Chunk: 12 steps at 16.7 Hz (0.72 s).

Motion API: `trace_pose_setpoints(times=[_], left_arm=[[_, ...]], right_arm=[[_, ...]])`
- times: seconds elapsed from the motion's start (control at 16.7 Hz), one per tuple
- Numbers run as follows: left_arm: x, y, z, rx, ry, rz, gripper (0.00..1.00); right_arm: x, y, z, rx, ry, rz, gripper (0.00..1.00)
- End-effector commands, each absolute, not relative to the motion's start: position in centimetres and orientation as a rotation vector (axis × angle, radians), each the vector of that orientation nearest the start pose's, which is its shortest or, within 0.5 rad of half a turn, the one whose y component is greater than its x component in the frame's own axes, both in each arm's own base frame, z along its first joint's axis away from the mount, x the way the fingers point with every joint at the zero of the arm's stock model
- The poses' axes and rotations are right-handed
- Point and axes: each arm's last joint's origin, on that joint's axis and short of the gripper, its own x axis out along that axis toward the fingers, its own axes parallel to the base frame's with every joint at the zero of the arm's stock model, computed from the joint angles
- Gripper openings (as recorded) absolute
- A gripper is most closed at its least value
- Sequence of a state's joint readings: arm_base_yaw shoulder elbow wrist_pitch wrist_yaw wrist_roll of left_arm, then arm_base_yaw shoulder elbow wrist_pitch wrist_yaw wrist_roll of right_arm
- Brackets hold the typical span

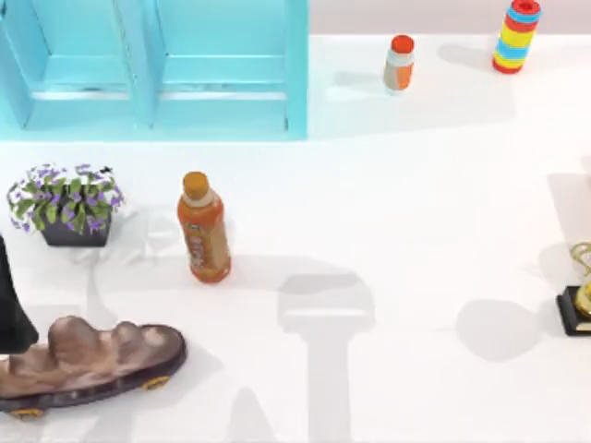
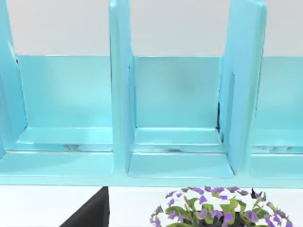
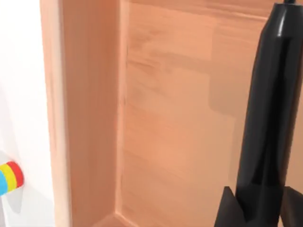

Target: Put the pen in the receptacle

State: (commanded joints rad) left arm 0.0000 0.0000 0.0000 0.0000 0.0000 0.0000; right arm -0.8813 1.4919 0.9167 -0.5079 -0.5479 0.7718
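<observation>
1. The pen (image 3: 267, 123) is hanging upright over the inside of a tan, wooden-looking receptacle (image 3: 165, 123), as the right wrist view is showing; the right end effector (image 3: 258, 208) is clamping the black barrel near its lower visible end, dark fingers (image 3: 229, 208) pressing on either side.
2. Held vertically and clear of the receptacle's wall, the pen is apparently being lined up so it can drop in without snagging on the rim.
3. A striped, multicoloured toy (image 3: 9, 177) is lying on the white worktop (image 3: 23, 71) just outside that wall.
4. The left arm (image 1: 11, 305) is idling at the worktop's left edge, near the potted flowers (image 1: 65, 201); whether its end effector is open or closed cannot be told.
5. The turquoise shelf unit (image 1: 152, 65) and orange bottle (image 1: 205, 228) are standing well apart from the action.
</observation>
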Motion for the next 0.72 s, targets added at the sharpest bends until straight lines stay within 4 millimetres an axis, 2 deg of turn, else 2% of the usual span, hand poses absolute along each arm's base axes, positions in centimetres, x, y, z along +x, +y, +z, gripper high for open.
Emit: trace_pose_setpoints(times=[0.12, 0.24, 0.54, 0.72], left_arm=[[10.6, -0.1, 16.0, 0.000, 0.000, 0.000, 1.00], [10.6, -0.1, 16.0, 0.000, 0.000, 0.000, 1.00], [10.6, -0.1, 16.0, 0.000, 0.000, 0.000, 1.00], [10.6, -0.1, 16.0, 0.000, 0.000, 0.000, 1.00]], right_arm=[[18.1, -21.7, 19.4, 1.451, 0.683, -0.659, 0.00], [17.7, -21.9, 19.4, 1.459, 0.677, -0.668, 0.00], [17.9, -21.9, 19.3, 1.455, 0.679, -0.666, 0.00], [19.4, -21.3, 20.0, 1.388, 0.654, -0.607, 0.00]])
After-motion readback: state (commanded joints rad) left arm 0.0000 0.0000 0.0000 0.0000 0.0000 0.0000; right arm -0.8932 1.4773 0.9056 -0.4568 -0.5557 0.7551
